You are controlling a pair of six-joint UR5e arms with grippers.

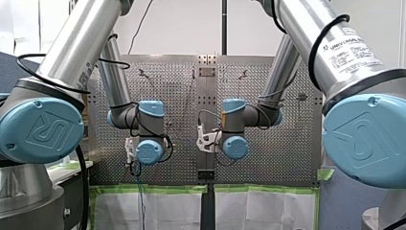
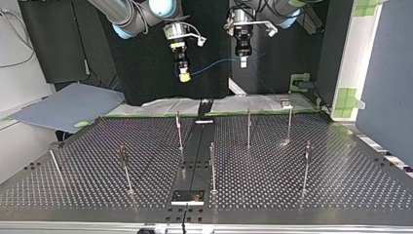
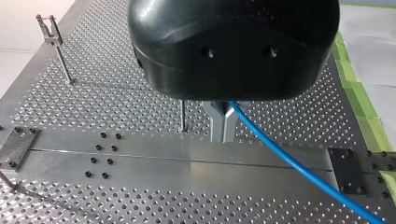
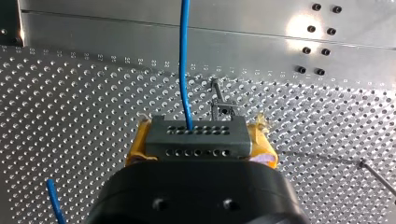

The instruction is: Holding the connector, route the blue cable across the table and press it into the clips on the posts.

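Both hands hang above the bench [image 2: 292,185]: my right hand [image 2: 184,74] is clamped on the connector [image 4: 196,137], my left hand [image 3: 223,125] is closed on the blue cable [image 3: 289,161]. No post [image 2: 179,131] holds it yet; too hard a pull could slip the cable out or bend a thin post.

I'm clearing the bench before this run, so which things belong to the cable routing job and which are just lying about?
Job: blue cable; connector in my right end effector; my left end effector on the cable; clip posts.
Lying about: grey sheet at the top view's left; green tape; white covering.
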